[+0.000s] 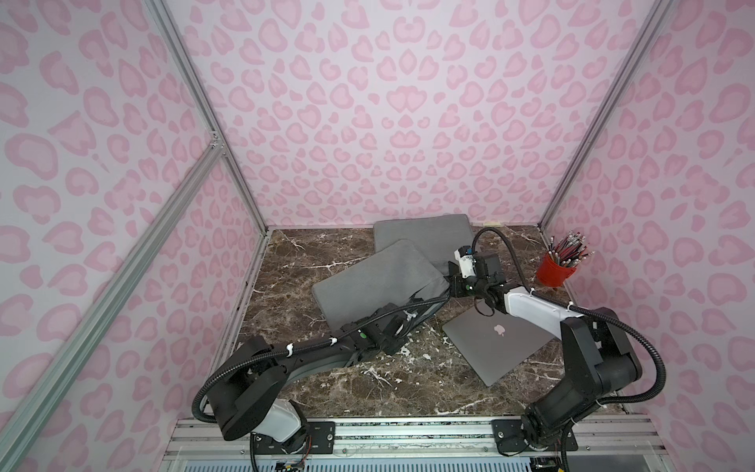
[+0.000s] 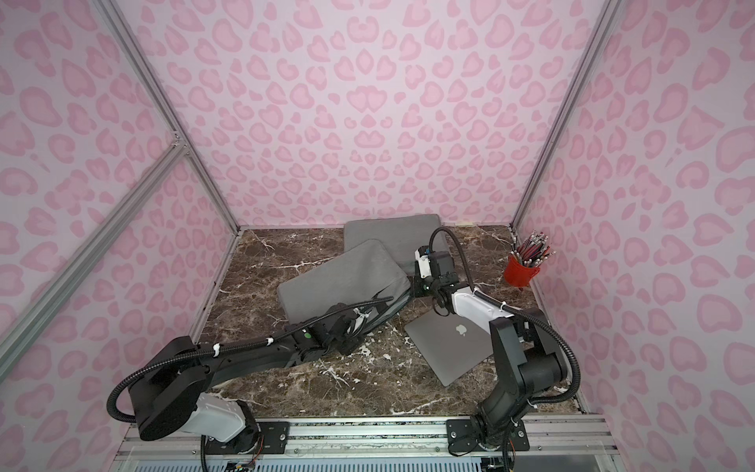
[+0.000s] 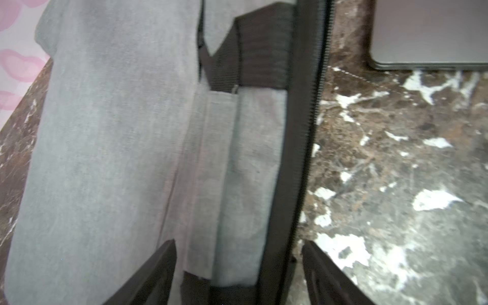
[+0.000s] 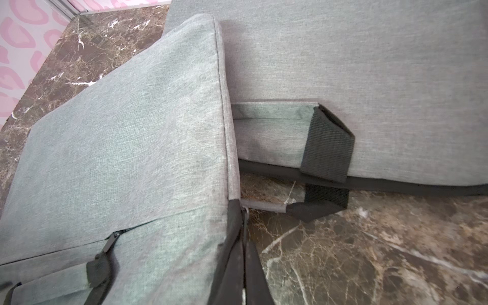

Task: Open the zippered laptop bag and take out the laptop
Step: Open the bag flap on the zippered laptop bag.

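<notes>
A grey zippered laptop bag (image 1: 380, 282) lies tilted mid-table, its near edge gaping along the black zipper (image 3: 314, 132). My left gripper (image 1: 398, 327) is open; in the left wrist view its fingers (image 3: 158, 264) straddle that open edge of the bag (image 3: 105, 158) without gripping it. My right gripper (image 1: 450, 282) sits at the bag's right corner, shut on the small metal zipper pull (image 4: 246, 211) beside the bag (image 4: 118, 145). The closed silver laptop (image 1: 496, 343) lies flat on the marble to the right of the bag, partly under my right arm; its corner also shows in the left wrist view (image 3: 427, 34).
A second grey bag (image 1: 423, 237) lies behind, against the back wall, partly under the first; the right wrist view shows it (image 4: 369, 66). A red cup of pencils (image 1: 555, 269) stands at the right wall. Pink patterned walls enclose the marble table (image 1: 367, 388).
</notes>
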`<state>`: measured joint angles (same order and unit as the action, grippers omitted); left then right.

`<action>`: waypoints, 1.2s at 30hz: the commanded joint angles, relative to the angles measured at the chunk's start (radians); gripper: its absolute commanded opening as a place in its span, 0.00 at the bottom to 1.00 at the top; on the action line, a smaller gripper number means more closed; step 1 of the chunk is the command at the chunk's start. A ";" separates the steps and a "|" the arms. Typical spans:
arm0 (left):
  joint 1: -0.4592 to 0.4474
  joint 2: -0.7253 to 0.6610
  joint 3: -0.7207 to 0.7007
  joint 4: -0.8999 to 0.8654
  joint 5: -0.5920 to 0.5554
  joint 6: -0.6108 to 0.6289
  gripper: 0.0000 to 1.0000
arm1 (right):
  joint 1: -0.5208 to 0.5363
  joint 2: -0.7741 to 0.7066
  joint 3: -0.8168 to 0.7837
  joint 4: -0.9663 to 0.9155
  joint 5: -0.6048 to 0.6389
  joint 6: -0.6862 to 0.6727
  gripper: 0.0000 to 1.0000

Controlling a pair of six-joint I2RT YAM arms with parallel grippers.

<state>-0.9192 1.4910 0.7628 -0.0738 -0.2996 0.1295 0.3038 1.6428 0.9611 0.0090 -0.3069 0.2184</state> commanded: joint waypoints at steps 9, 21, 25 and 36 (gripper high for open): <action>-0.008 0.062 0.009 0.093 -0.240 -0.040 0.77 | -0.001 0.003 0.000 0.039 0.017 0.015 0.00; 0.002 0.111 0.018 0.099 -0.299 -0.058 0.61 | -0.001 -0.006 -0.013 0.045 0.010 0.017 0.00; 0.003 0.128 0.056 0.052 -0.297 -0.064 0.08 | -0.001 -0.005 -0.009 0.038 0.012 0.021 0.00; 0.020 -0.037 0.168 -0.113 -0.205 -0.161 0.01 | -0.002 -0.110 -0.031 -0.058 0.066 0.148 0.29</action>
<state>-0.9028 1.4708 0.9039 -0.1509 -0.5667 0.0189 0.2996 1.5616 0.9459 -0.0185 -0.2741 0.2962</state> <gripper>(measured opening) 0.103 0.267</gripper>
